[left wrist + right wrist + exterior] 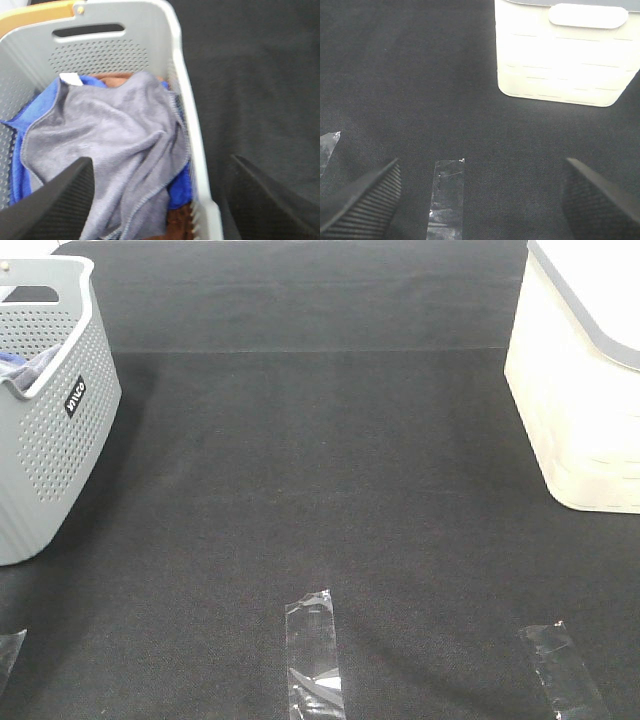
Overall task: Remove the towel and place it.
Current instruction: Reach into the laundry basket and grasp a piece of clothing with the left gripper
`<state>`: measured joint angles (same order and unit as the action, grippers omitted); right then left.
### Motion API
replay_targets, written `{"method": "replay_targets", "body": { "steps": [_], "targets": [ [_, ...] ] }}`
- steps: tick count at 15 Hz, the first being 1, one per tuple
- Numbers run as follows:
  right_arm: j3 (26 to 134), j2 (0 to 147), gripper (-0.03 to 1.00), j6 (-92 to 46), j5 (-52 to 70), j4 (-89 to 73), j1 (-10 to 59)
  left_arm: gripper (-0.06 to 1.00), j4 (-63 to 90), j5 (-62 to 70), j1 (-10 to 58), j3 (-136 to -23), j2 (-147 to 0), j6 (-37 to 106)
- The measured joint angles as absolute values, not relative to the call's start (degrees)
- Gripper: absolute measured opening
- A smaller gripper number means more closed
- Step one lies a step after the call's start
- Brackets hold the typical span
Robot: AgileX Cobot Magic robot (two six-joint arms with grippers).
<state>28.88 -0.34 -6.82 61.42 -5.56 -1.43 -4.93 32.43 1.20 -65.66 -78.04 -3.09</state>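
A: Start at the near edge. What sits on the black cloth-covered counter (320,470)?

B: Only clear tape strips (312,650), from seven o'clock round toward five. The right claw (481,161) hangs over the right-hand strip, spread wide and holding nothing.

A: And farther back?

B: A grey perforated plastic basket (50,440) at ten o'clock and a cream lidded plastic bin (580,400) at two o'clock.

A: Where is the towel?

B: The slate-grey terry towel (115,145) lies crumpled inside the basket, on top of a bright blue cloth (35,107) and a brown cloth (180,220). The left claw (160,160) hovers above it, as wide as it goes and empty. One finger is over the towel, the other outside the basket wall.

A: So the grab has not begun. How should it go?

B: I'd say bring both fingers inside the rim first, or the outer one will land on the wall. Aim at the raised grey fold in the middle, well away from the blue edge. Pinch shallow so only grey is caught. Then lift straight and high, since the towel looks long enough to drag on the rim.
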Motion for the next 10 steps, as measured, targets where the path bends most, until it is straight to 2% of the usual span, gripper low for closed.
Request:
{"method": "replay_targets", "body": {
  "steps": [6, 7, 10],
  "targets": [
    [28.88, -0.34, 0.81, -6.82, 61.42, -5.56, -1.43, 0.70, -18.51, 46.12, 1.20, -84.57, -95.17, -12.32],
    [28.88, -0.34, 0.81, -6.82, 61.42, -5.56, -1.43, 0.70, -18.51, 46.12, 1.20, -84.57, -95.17, -12.32],
    [28.88, -0.34, 0.81, -6.82, 61.42, -5.56, -1.43, 0.62, -21.94, 54.49, 1.20, -96.14, -104.62, -14.44]
  ]
}}
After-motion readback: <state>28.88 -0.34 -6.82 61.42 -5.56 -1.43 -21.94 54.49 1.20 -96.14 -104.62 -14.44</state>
